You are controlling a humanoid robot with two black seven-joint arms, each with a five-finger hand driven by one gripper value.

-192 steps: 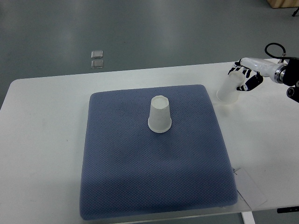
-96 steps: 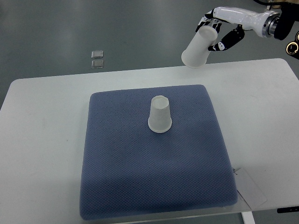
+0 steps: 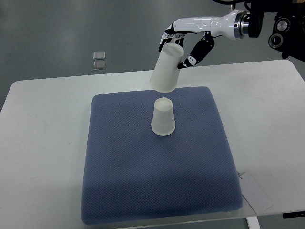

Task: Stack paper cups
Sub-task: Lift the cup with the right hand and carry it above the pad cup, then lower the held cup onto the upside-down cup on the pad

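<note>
An upside-down white paper cup stands on the blue mat, a little behind its middle. My right hand comes in from the upper right and is shut on a second paper cup. That cup hangs in the air, mouth down and slightly tilted, just above and behind the standing cup, with a small gap between them. The left arm does not show.
The mat lies on a white table. A white paper slip pokes out at the mat's front right corner. Two small square plates lie on the grey floor beyond the table.
My right hand has lifted the cup from the table's right side and carried it up and leftward, to just above the standing cup.
</note>
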